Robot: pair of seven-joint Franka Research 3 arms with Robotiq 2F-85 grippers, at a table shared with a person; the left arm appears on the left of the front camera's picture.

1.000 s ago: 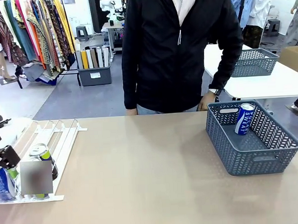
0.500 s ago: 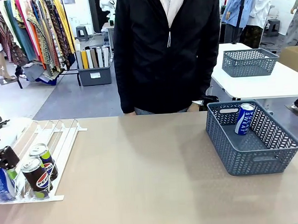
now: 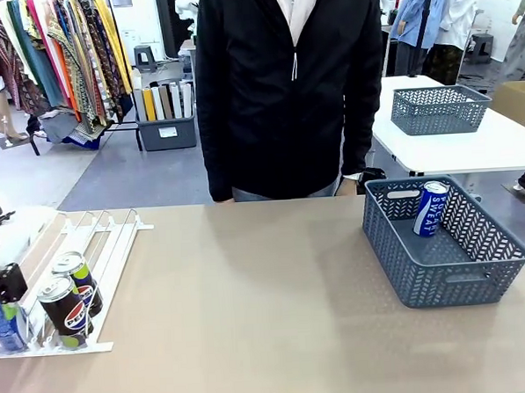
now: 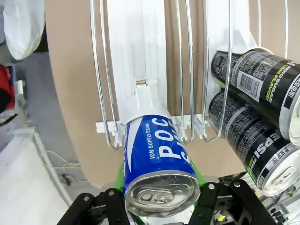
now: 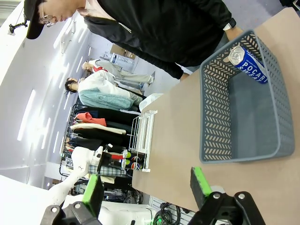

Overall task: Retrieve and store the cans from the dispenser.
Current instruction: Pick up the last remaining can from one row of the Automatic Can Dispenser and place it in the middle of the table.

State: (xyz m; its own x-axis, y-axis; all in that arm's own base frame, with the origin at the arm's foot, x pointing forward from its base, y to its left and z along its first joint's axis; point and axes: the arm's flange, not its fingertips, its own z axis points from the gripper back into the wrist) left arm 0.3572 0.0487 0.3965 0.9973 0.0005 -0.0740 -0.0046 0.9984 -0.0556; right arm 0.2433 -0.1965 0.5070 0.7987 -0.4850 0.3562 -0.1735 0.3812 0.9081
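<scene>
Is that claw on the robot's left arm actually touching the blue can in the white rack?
Touching. In the left wrist view the left gripper has its green pads pressed against both sides of the blue can, with no gap showing.

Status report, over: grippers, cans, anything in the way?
Left gripper shut on blue can at dispenser's low end. Right gripper open, empty. Two black cans close alongside, next lane.

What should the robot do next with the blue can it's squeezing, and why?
Probably lift it a little, straight up. The left hand is shut on the blue can at the low end of the dispenser, and the grey basket sits far across the table.
</scene>
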